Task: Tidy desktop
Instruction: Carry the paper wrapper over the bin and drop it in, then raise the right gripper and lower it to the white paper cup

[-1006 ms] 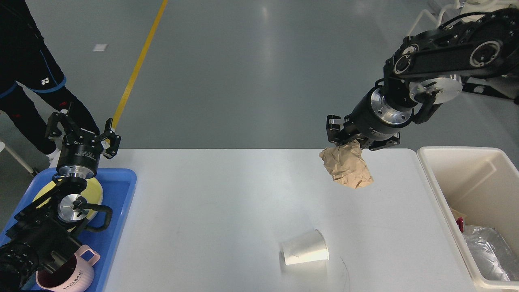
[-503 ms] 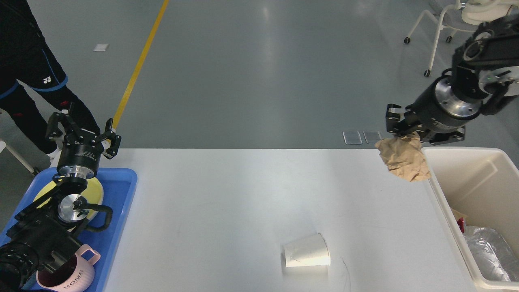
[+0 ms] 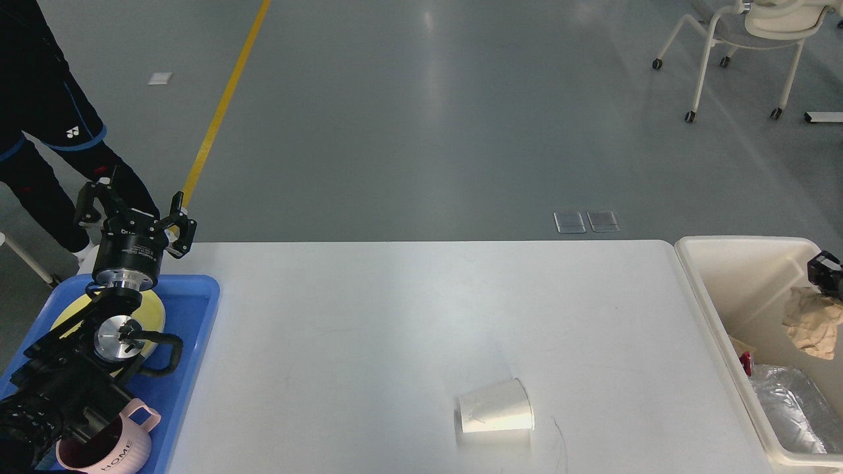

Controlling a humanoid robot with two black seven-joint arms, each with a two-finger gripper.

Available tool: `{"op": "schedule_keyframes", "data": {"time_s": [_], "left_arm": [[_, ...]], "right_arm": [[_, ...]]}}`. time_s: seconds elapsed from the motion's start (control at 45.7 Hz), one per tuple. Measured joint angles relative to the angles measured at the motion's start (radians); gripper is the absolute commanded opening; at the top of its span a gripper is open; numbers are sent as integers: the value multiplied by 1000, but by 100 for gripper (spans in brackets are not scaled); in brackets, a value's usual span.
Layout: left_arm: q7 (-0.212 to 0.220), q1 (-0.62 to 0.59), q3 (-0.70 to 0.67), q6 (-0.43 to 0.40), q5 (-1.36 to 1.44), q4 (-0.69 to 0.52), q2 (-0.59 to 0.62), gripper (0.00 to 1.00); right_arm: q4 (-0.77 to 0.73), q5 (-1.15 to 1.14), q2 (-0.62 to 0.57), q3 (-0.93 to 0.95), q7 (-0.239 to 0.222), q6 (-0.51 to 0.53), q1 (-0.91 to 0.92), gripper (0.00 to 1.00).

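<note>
- Head view is showing the desktop (image 3: 369, 329) stretching across the middle of the scene — a wide white-grey surface between a blue tray (image 3: 197, 309) at its left end and a beige bin (image 3: 724, 263) at its right end.
- Only a white paper cup (image 3: 495, 415) is lying on the desktop now, tipped on its side near the front edge.
- A crumpled brown paper (image 3: 807, 322), which was hanging over the desktop a second ago, is now hanging inside the bin's outline — so one piece of litter is nearly dealt with, and the cup looks like the next job.
- At the frame's right edge, the right gripper (image 3: 824, 271) is showing only a dark sliver touching the top of the paper; it is still gripping the paper.
- Over the tray's far corner, the left gripper (image 3: 135, 212) is hovering with its fingers spread wide, holding nothing, unmoved from a second ago.
- Inside the tray are sitting a yellow plate (image 3: 155, 309) and a pink mug (image 3: 125, 451).
- Lower in the bin are lying crinkled foil (image 3: 790, 408) and a small red scrap (image 3: 745, 363).
</note>
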Motion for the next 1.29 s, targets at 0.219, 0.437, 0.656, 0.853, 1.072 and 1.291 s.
{"op": "schedule_keyframes", "data": {"time_s": [0.219,0.437,0.656,0.853,1.072,1.291], "left_arm": [[0,0,0,0,0,-1,0,97],[0,0,0,0,0,-1,0,97],[0,0,0,0,0,0,0,97],[0,0,0,0,0,0,0,97],[0,0,0,0,0,-1,0,97],[0,0,0,0,0,-1,0,97]], "right_arm": [[-485,-4,191,238,5,-10,-319,0],[-629,-2,279,250,8,-17,-406,100],[-631,0,301,255,5,-13,-409,100],[-632,1,312,254,4,-11,-410,100],[-631,2,318,261,2,0,-394,100],[-599,-9,303,261,0,57,-294,100]]}}
